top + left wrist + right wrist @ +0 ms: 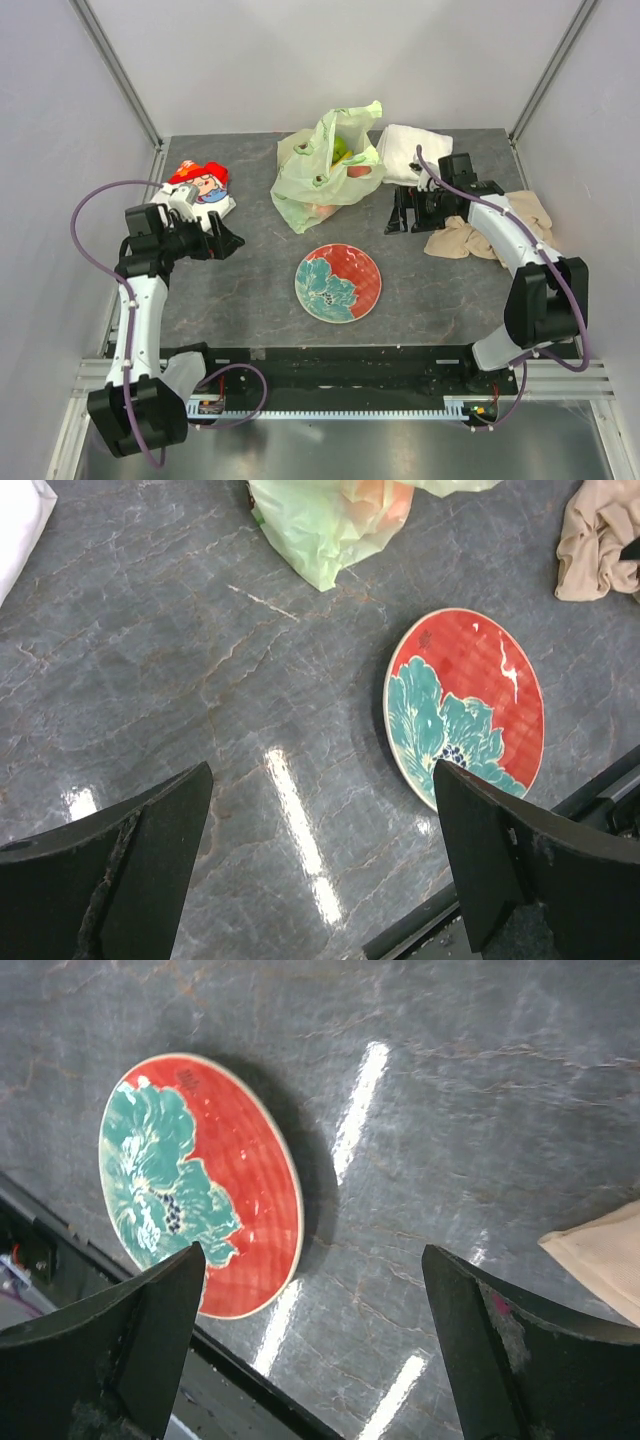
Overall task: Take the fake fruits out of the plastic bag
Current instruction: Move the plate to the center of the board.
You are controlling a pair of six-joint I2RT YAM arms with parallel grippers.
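The pale-green plastic bag lies crumpled at the back middle of the grey table, its mouth upward. Fake fruits show inside it: a green one near the top and a pinkish-orange one beside it. The left wrist view catches the bag's lower end with an orange-pink fruit glowing through it. My left gripper hovers open to the left of the bag, nothing between its fingers. My right gripper hangs open to the right of the bag, also empty.
A red-and-teal flowered plate sits in front of the bag. A white folded towel lies behind the right gripper, a beige cloth under the right arm, a red-and-white snack packet at the left.
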